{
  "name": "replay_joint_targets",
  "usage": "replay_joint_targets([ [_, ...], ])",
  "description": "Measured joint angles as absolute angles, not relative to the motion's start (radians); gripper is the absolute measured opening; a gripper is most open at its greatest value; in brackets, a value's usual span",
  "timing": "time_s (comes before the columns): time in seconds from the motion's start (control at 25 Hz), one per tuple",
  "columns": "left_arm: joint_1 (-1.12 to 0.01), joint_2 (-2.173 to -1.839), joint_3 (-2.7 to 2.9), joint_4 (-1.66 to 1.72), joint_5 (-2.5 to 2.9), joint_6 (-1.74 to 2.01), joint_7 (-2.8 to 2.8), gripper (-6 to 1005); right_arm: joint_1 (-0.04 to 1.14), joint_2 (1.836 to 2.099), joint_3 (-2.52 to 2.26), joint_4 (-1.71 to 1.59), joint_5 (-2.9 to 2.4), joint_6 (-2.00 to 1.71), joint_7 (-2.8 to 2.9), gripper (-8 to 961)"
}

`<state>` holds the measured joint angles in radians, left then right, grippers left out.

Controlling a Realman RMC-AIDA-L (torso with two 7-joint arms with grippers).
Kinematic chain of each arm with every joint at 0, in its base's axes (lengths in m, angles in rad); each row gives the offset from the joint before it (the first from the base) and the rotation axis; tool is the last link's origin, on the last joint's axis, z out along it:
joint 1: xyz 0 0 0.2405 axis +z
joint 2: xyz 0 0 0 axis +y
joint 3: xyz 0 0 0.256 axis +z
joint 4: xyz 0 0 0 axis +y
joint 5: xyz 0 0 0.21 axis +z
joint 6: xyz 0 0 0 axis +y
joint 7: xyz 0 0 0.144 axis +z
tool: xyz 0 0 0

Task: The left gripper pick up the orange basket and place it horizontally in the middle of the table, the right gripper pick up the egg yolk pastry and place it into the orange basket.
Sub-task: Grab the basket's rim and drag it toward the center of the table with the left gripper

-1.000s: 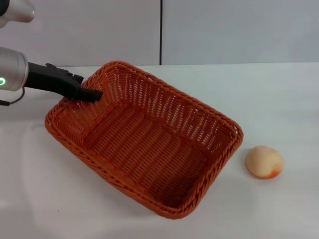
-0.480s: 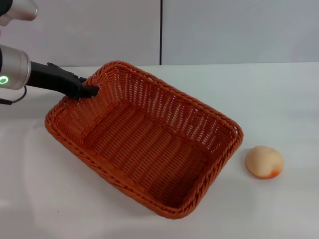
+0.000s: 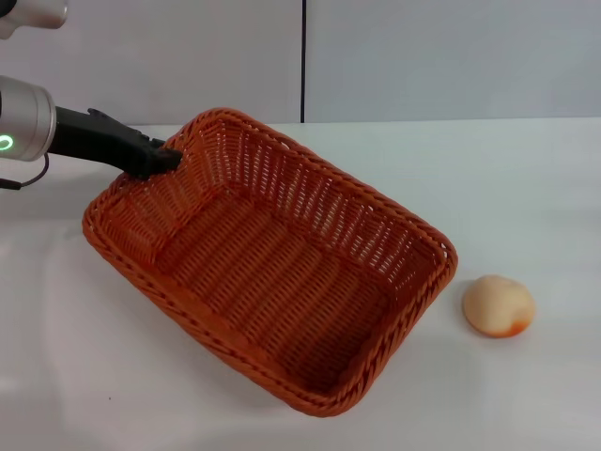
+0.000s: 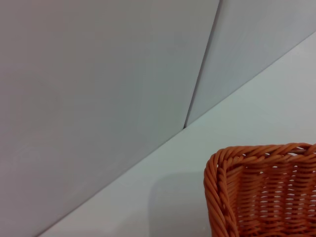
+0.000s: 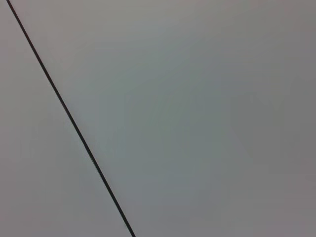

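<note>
woven orange basket (image 3: pixel 272 268) lies diagonally, egg yolk pastry (image 3: pixel 498 305) beside.

White table (image 3: pixel 526 178): orange basket (image 3: pixel 272 263), egg yolk pastry (image 3: pixel 498 305).

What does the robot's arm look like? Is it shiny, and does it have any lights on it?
Only the left arm shows. It has a fat, shiny silver tube part with a small glowing green ring. After that comes the slim black left gripper with short blocky fingers, and a thin black cable loops under the silver part. The right arm isn't in any picture.
</note>
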<state>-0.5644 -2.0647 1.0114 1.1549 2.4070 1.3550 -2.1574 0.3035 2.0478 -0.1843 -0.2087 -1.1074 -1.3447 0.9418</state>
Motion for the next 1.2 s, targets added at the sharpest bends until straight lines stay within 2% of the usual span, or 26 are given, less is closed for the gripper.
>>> replay_joint_targets([
  [0.68, -0.539, -2.059, 0.930, 1.148, 2.261, 1.406, -2.223, 169, 0.310, 2.048, -0.192, -0.209, -1.113, -1.315, 0.942, 730],
  [1.2, -0.475, -2.062, 0.762, 1.136, 2.057, 1.476, -2.262, 167, 0.314, 2.049, -0.195, -0.209, -1.114, -1.299, 0.942, 730],
])
